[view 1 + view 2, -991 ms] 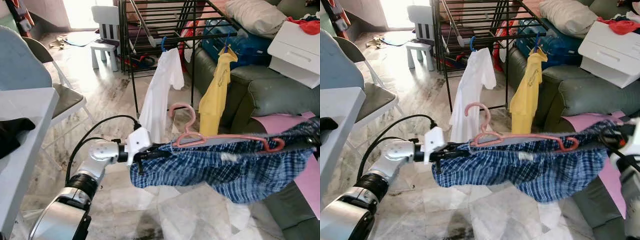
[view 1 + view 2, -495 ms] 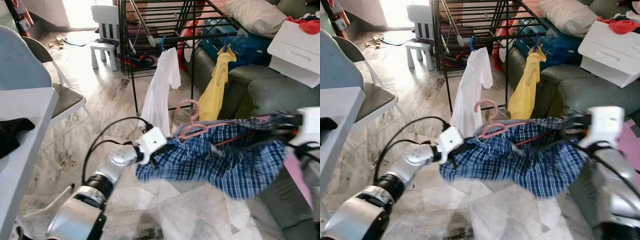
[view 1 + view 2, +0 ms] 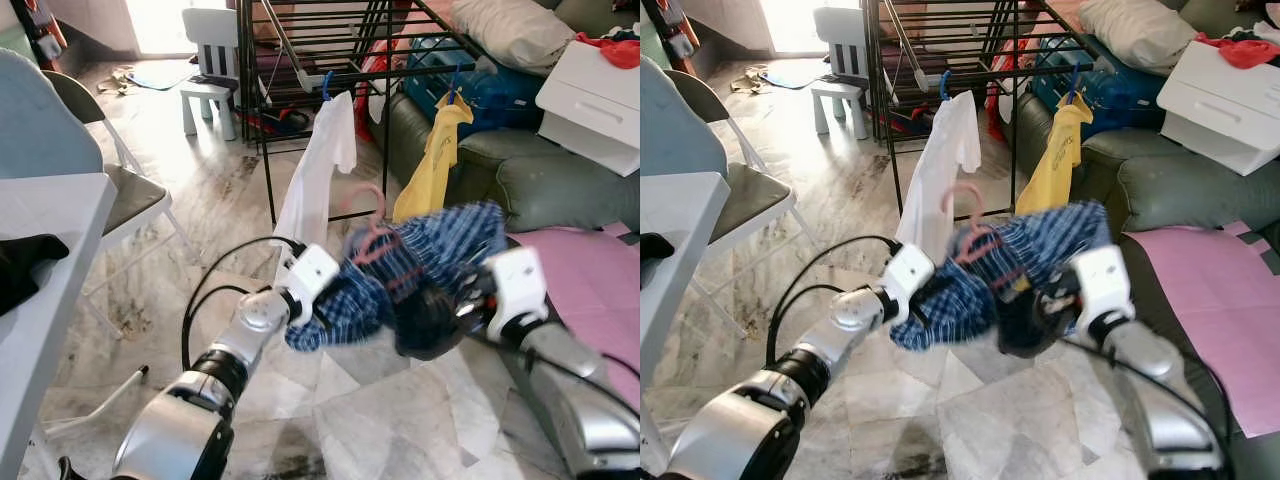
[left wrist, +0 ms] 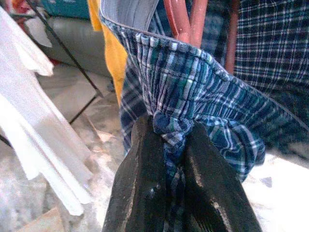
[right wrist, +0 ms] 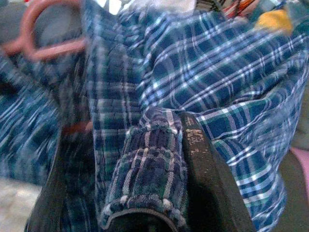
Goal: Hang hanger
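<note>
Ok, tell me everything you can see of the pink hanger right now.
The pink hanger looks like thin plastic, with a curved hook pointing up. Most of it is buried in the bunched blue plaid garment draped over it, so only the hook and parts of the arms show. It hangs in mid-air in front of the drying rack, not yet on it. The left claw and right claw grip the cloth, not the hanger.

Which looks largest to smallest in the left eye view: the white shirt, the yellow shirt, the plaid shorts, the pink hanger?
1. plaid shorts, nearest the camera
2. white shirt
3. yellow shirt
4. pink hanger, blurred and partly hidden
</note>
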You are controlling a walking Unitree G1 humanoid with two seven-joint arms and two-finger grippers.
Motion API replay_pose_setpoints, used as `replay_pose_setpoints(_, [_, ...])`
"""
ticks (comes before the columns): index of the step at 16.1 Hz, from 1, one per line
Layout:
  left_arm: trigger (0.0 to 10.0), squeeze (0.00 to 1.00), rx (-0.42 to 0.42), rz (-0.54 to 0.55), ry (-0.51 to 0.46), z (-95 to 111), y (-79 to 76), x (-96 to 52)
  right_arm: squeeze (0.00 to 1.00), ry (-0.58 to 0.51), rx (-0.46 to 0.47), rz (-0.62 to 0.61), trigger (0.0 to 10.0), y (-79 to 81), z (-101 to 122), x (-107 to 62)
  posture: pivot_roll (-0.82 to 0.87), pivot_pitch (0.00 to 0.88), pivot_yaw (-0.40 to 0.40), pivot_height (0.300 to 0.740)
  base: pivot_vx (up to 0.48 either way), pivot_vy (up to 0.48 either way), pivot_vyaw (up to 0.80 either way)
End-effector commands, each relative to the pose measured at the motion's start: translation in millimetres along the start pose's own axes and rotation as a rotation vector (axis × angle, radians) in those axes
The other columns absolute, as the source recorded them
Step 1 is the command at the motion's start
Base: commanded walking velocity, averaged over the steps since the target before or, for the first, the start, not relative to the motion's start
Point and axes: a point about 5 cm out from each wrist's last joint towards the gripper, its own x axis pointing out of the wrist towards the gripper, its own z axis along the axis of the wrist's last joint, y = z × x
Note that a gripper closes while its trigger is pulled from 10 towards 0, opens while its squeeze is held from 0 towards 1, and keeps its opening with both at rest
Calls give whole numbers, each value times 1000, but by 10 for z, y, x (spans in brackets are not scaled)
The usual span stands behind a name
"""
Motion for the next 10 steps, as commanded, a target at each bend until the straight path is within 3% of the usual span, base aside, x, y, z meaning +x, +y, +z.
replay_pose_setpoints(1, [0, 0, -8, 30, -29, 104, 60, 26, 0, -22, -7, 13, 0, 13, 71, -1, 37, 0, -67, 740, 0, 0, 0])
replay_pose_setpoints(3, [0, 0, -8, 30, -29, 104, 60, 26, 0, -22, -7, 13, 0, 13, 71, -1, 37, 0, -67, 740, 0, 0, 0])
replay_pose_setpoints(5, [0, 0, -40, 88, -23, 126, 138, 21, 0, 154, -52, 244, 196, 371, -302, -150, 36, 0, -67, 740, 0, 0, 0])
replay_pose_setpoints(6, [0, 0, -43, 92, -21, 127, 144, 21, 0, 174, -73, 262, 196, 394, -348, -166, 36, 0, -67, 740, 0, 0, 0])
replay_pose_setpoints(7, [0, 0, -46, 100, -19, 126, 154, 19, 0, 193, -114, 260, 10000, 400, -401, -175, 37, 0, -70, 740, 0, 0, 0])
replay_pose_setpoints(8, [0, 0, -55, 105, -32, 135, 167, 12, 0, 224, -183, 200, 10000, 341, -498, -171, 37, 0, -70, 740, 0, 0, 0])
replay_pose_setpoints(9, [0, 0, -54, 107, -30, 130, 174, 8, 992, 223, -163, 169, 10000, 305, -514, -177, 37, 0, -69, 740, 0, 0, 0])
replay_pose_setpoints(10, [0, 0, -56, 103, -35, 127, 178, 1, 1000, 200, -121, 151, 10000, 284, -489, -186, 37, 0, -69, 740, 0, 0, 0])
